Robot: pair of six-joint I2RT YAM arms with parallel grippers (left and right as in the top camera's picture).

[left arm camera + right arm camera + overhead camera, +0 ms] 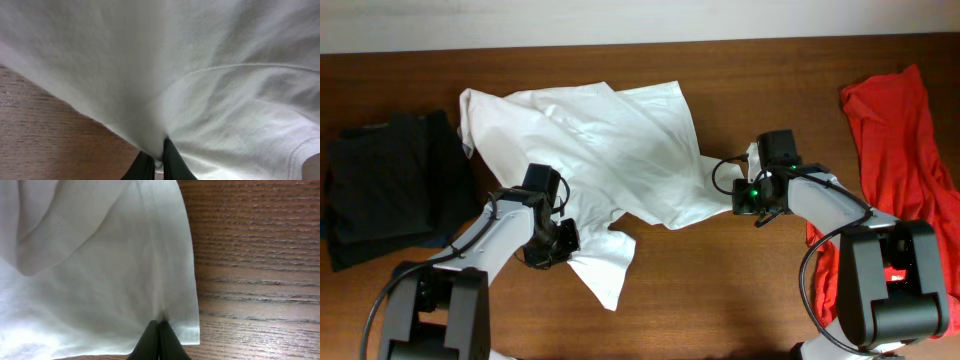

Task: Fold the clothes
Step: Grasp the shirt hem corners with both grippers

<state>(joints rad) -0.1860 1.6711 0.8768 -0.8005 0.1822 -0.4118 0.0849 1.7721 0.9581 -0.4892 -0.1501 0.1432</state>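
White shirt [605, 140] lies crumpled, its fabric pinched tight by the left gripper [159, 152] and the right gripper [160, 326].

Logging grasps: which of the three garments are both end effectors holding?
The white shirt, mid-table; the black garment at left and red garment at right lie untouched.

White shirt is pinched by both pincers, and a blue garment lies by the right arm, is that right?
Not quite: the overhead view shows a red garment by the right arm, not a blue one. The rest holds: the left pincer and right pincer are each shut on the white shirt.
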